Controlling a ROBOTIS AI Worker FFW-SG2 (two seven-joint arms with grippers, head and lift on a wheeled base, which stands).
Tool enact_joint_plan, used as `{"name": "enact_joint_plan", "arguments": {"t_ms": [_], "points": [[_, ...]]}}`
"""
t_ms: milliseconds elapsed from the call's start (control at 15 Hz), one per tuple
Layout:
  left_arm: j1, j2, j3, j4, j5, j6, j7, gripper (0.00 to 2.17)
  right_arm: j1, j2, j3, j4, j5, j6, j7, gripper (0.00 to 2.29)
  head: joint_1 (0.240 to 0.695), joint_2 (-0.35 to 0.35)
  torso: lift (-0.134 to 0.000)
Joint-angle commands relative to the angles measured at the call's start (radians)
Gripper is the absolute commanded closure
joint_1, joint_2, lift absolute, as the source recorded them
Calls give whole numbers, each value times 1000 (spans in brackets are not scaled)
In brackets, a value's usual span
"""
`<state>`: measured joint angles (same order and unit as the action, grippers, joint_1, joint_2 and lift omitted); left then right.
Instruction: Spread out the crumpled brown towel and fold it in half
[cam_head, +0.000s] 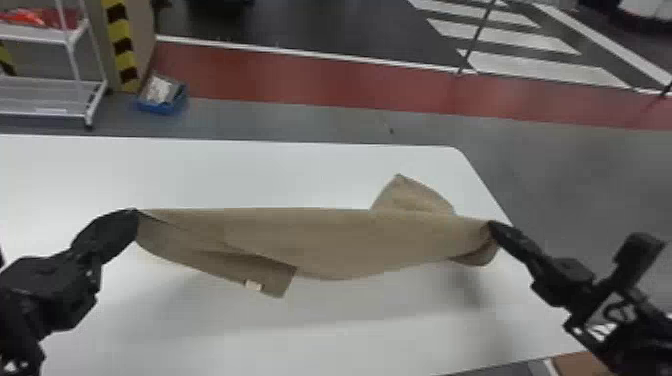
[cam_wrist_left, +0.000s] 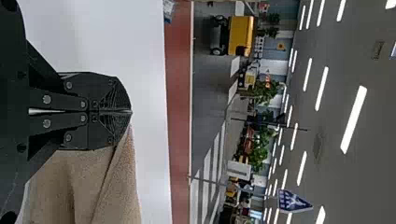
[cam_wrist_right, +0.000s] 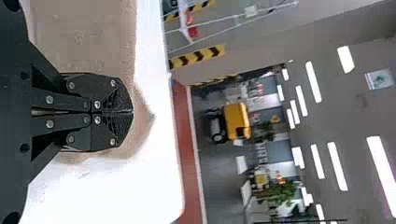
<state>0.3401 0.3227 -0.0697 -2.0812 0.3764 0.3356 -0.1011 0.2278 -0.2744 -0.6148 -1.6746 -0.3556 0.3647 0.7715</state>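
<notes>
Both ends of the brown towel (cam_head: 330, 240) are in our grip, and the cloth is stretched between them over the white desk (cam_head: 250, 345). Our left hand (cam_head: 136, 214) has its fingers pressed together on one end; our right hand (cam_head: 491, 225) is clamped in the same way on the other end. The upper edge runs almost straight, but the body sags a little, so we judge that the towel is light and very soft. It has no stiffness of its own: we can pull it flat, but we cannot push it flat. The surface looks slightly rough, therefore it should not slip easily from flat fingers, and it is not fragile.

Two parts are not in order. One folded flap (cam_head: 275, 280) with a small white tag (cam_head: 253, 284) hangs at the near side, and one pointed flap (cam_head: 410, 195) sticks out behind the upper edge, nearer to the right hand. We cannot tell if the grips are exactly at the corners. For spreading, these two end grips seem useful; we should lower the cloth gently and draw it along the desk. For the fold, it is better to take two corners of one same side.
</notes>
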Motion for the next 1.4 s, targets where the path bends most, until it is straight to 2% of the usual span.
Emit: {"name": "enact_joint_plan", "arguments": {"t_ms": [0,67,133,200,267,333,400,467,533,667,733,800,1000,1133,1333], "points": [[-19,-4,-28,12,-5,1,1,2064,7,-5,-20,82,109,27,14,1771,695,-330,-120],[-23,-5,-35,13,-10,1,1,2064,10,-5,-25,84,130,73,20,1754,695,-349,-120],[-23,-7,-36,15,-11,1,3,2064,13,-3,-49,75,122,141,43,1754,695,-350,-120],[-19,-7,-36,15,-11,1,4,2064,15,-3,-79,53,112,215,63,1652,695,-350,-120],[-15,-7,-32,13,-11,1,4,2064,15,-2,-97,35,107,261,89,1430,695,-350,-120],[-12,-7,-25,13,-11,1,4,2064,16,-2,-111,16,107,300,103,1355,695,-350,-120],[-9,-7,-24,13,-11,1,4,2064,19,0,-120,12,95,319,106,890,695,-350,-120],[-9,-7,-22,13,-11,-2,4,2064,19,4,-151,12,47,316,124,144,695,-350,-120],[-9,-7,-21,13,-11,-2,6,2064,19,4,-181,19,-13,313,124,-2,695,-350,-120],[-10,-7,-21,12,-11,-2,8,2064,-5,-6,-230,38,-114,316,124,26,695,-350,-120],[-9,-7,-21,13,-11,-2,6,2064,-22,-23,-240,47,-157,319,120,53,695,-350,-120],[-9,-7,-22,13,-11,-2,6,2064,-50,-40,-234,49,-158,334,106,66,695,-350,-120],[-6,-7,-22,9,-13,-2,6,2064,-159,-54,-160,87,-83,334,94,100,695,-350,-120],[-4,-5,-21,10,-14,-2,6,2064,-246,-62,-85,141,-34,307,65,120,695,-350,-120],[-3,-2,-22,10,-16,-2,4,2064,-355,-106,78,253,32,230,-6,157,695,-350,-120]]}}
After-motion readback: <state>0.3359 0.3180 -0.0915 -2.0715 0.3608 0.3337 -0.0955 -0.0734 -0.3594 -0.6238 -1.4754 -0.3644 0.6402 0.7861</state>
